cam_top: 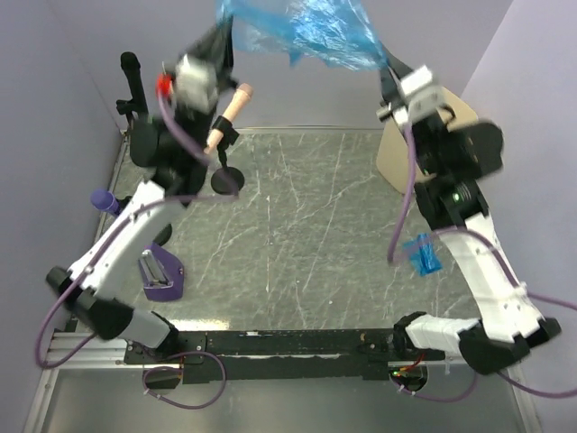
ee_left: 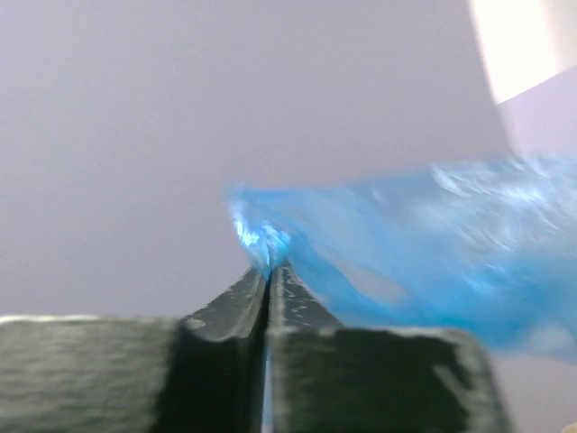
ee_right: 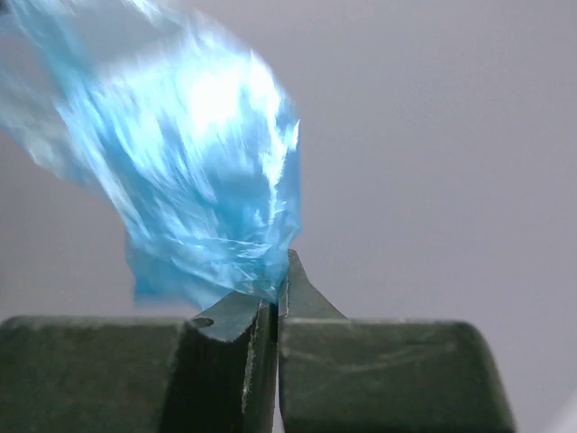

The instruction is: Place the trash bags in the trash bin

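Trash bin (cam_top: 389, 155): you have one, cream-beige, on the tabletop (cam_top: 306, 234), half hidden behind the right arm.
Trash bag (cam_top: 315, 32): one, blue, stretched in the air above and left of the bin.
Blue crumpled piece (cam_top: 422, 256): one, nearer to you than the bin.
Left end effector (ee_left: 270, 269): jaws pressed together on the bag's film.
Right end effector (ee_right: 281, 271): the same, clamped on the bag's other end, above the bin.

Place: a robot lab test cell.
Walls: plain lilac panels (cam_top: 54, 90) closing in the table.
Table: marble-veined grey top (cam_top: 306, 234), metal rail (cam_top: 81, 347) along the near edge.
Rig: left arm (cam_top: 126, 230) and right arm (cam_top: 487, 271) bolted to a black bar (cam_top: 288, 343), with purple cables (cam_top: 401, 216) looping loose.
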Controlling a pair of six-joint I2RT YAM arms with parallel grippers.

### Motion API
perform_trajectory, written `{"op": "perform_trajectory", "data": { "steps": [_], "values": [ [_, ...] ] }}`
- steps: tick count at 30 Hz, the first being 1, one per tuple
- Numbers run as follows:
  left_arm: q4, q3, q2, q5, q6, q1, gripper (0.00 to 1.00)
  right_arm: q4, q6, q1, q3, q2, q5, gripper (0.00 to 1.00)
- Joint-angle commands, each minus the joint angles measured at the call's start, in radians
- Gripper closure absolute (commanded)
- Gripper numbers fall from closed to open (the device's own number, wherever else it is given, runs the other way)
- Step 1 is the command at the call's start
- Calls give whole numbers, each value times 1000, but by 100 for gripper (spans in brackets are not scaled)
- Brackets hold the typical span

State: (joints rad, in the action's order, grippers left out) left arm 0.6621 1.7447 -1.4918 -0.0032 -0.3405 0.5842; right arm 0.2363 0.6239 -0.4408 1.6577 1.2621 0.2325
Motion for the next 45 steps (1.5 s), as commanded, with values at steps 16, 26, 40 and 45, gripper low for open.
{"op": "perform_trajectory", "data": {
  "steps": [16, 26, 40, 45],
  "values": [
    [-794, -938, 453, 551, -486, 71, 99, -674, 417, -95, -957, -623, 194, 100],
    [-936, -352, 101, -65, 435, -53, 99, -727, -295, 181, -323, -45, -8, 100],
    [96, 213, -133, -32, -157, -26, 99, 266, 211, 8, 56, 65, 31, 100],
    [575, -316, -12, 94, -446, 37, 99, 346, 287, -25, -213, 47, -174, 100]
  ]
}}
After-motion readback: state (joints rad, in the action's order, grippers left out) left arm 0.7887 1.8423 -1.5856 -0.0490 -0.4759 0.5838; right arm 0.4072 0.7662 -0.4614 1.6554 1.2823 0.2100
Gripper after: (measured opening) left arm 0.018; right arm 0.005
